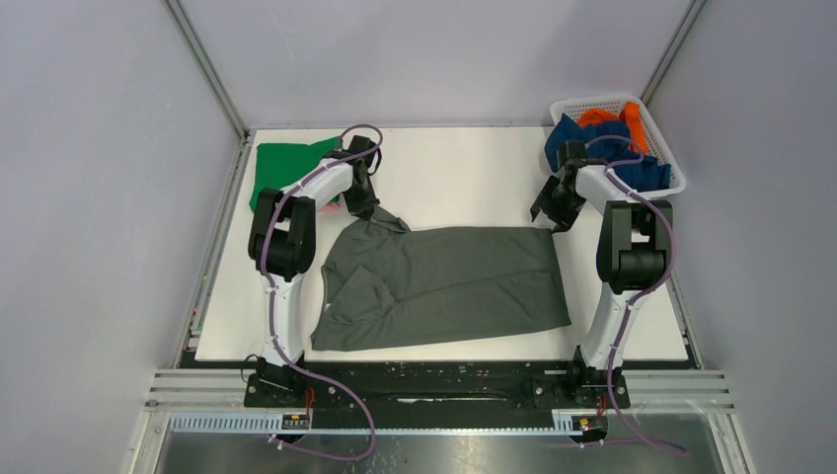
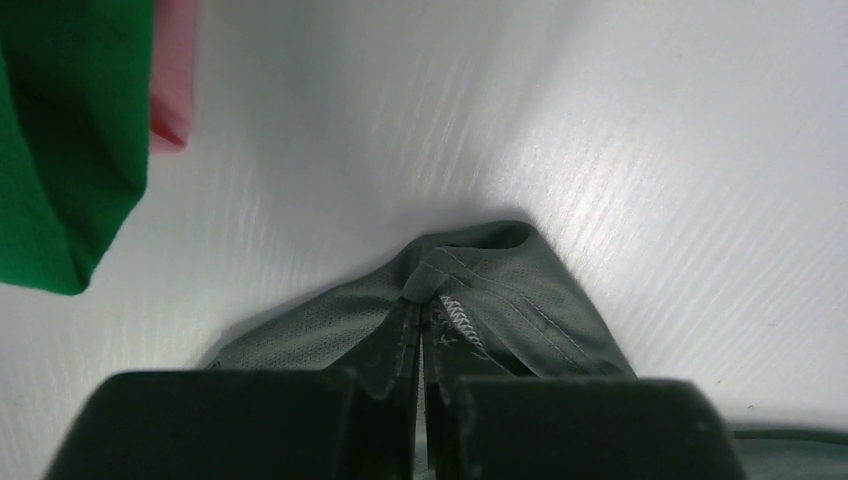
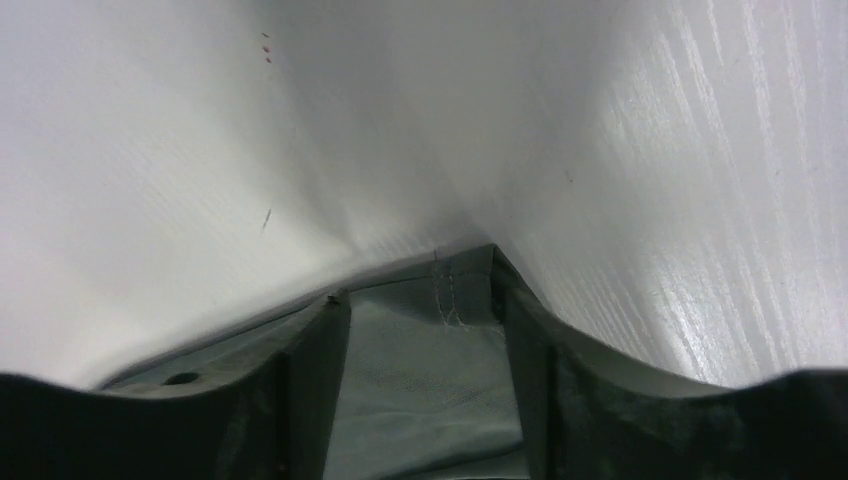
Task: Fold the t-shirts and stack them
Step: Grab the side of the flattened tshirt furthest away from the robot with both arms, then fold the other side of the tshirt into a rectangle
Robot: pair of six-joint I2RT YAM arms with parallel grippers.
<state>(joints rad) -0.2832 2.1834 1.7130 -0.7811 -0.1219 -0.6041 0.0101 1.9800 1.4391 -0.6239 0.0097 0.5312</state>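
A dark grey t-shirt [image 1: 444,286] lies spread flat on the middle of the white table. My left gripper [image 1: 367,209] is shut on its far left corner, and in the left wrist view [image 2: 420,312] the cloth [image 2: 500,290] bunches up between the closed fingers. My right gripper [image 1: 549,219] is at the shirt's far right corner. In the right wrist view it [image 3: 420,335] is open, with the hemmed corner [image 3: 440,360] lying between its spread fingers [image 3: 320,380]. A folded green t-shirt [image 1: 286,170] lies at the back left on a pink one [image 2: 172,80].
A white lattice basket [image 1: 659,133] stands at the back right corner, holding a navy blue t-shirt [image 1: 568,138] and an orange one [image 1: 632,120]. The green shirt [image 2: 60,150] lies close to the left of my left gripper. Grey walls enclose the table.
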